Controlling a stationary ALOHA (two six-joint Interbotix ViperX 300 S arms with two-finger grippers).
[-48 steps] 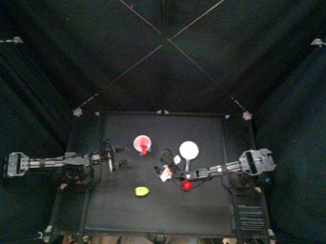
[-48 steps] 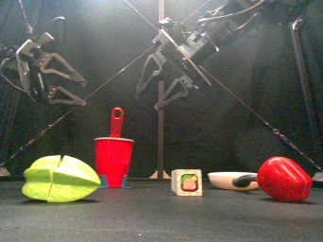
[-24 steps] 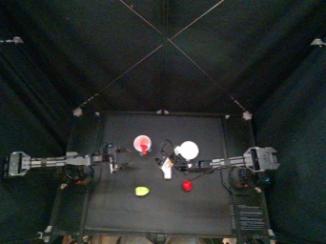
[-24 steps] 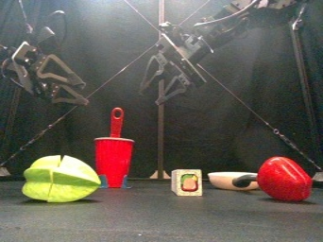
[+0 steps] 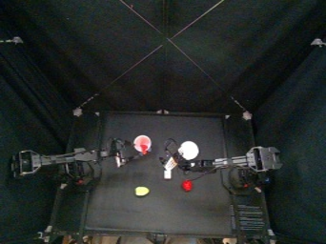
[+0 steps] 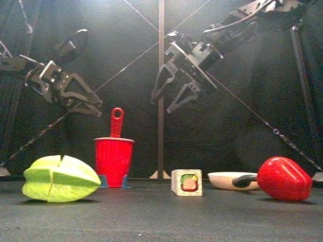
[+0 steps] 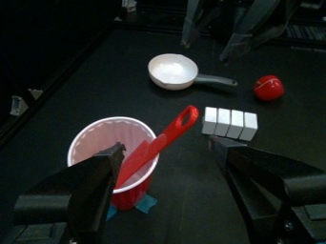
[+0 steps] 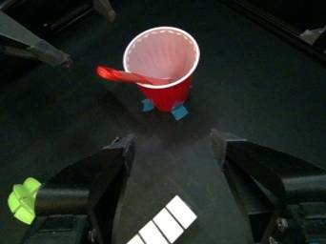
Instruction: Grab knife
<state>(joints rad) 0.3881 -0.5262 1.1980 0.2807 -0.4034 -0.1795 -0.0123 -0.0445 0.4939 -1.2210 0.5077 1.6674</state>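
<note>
On the black table [image 5: 128,129], no sure sight of the knife: cannot pick out a short, slim white utensil in any view. Could be hidden behind the segmented white block [image 7: 230,123] or lost among the pale specks beside it in the top view; cannot tell which.

Nearest candidates, easy to mistake for it: the small white frying pan [image 7: 173,70] lying flat beyond the block, and the red-pink utensil [image 7: 173,143] leaning out of the red cup [image 7: 102,143].

Hanging left of the cup and higher than it, the left gripper [image 7: 169,152]: jaws spread wide, nothing between them. Facing the same cup from the other side, the right gripper [image 8: 171,141]: likewise spread wide and empty. Both high off the table in the front view, well clear of the cup's rim.

Relative to either tool, cannot place the knife; judging by where both point, not under the jaws.

Risks from here: closing on the red-pink handle by mistake, tipping the light cup on the way down, or the two arms crowding each other over one spot. Further out, a red fruit [image 7: 268,88] and a green fruit [image 6: 59,178], unlikely to interfere.
</note>
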